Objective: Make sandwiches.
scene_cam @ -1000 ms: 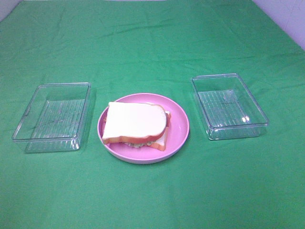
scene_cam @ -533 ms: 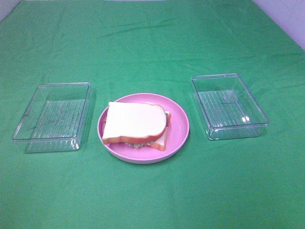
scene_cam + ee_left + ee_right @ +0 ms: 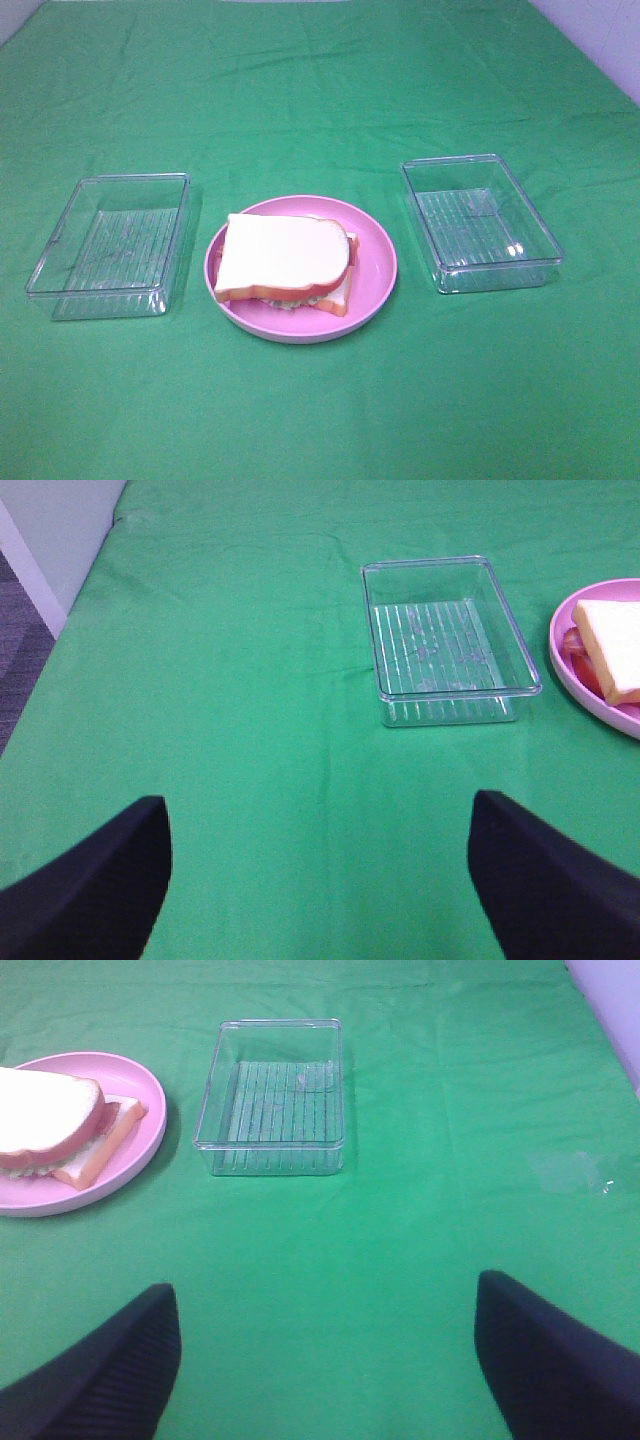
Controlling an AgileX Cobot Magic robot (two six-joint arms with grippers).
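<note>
One stacked sandwich [image 3: 285,262] lies on the pink plate [image 3: 376,262] in the middle of the green cloth: white bread slices with orange-brown crust, a pale-green filling showing at the near edge. The sandwich [image 3: 55,1125] also shows in the right wrist view, and an edge of the sandwich [image 3: 612,655] in the left wrist view. Neither arm appears in the high view. My left gripper [image 3: 318,880] stands open over bare cloth, well short of the left tray. My right gripper [image 3: 328,1365] is open too, with nothing between its fingers.
An empty clear plastic tray [image 3: 112,245] sits left of the plate and another empty clear tray [image 3: 480,222] sits right of it. Green cloth covers the whole table; a pale wall edge [image 3: 600,40] shows at the far right corner.
</note>
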